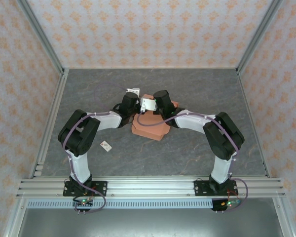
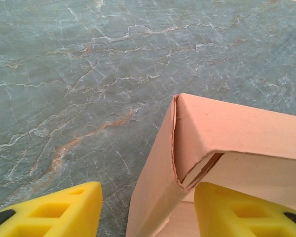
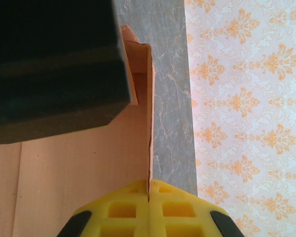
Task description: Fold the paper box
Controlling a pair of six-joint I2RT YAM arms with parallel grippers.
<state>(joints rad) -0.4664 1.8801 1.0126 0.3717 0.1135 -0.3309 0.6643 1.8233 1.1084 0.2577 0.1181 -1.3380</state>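
**Location:** the paper box [image 1: 149, 126] sits at the centre of the table [image 1: 89, 89] in the overhead view. It is partly erected, and both arms converge on it.

**Right gripper** [image 3: 149, 186]: jaws pressed together, pinching the thin edge of an upright side wall at the bottom centre of its wrist view.

**Left gripper** [image 2: 147, 197]: jaws spread, holding nothing. The box's corner rises between them at the lower right of that frame.

**Risks:**
- The corner seam gapes and one flap is untucked. It would likely spring open if the pinch lets go.
- A pinch on a single edge may crease or tear the wall if it is drawn sideways.
- Closing the left jaws in this position could crush the corner rather than seat the flap.
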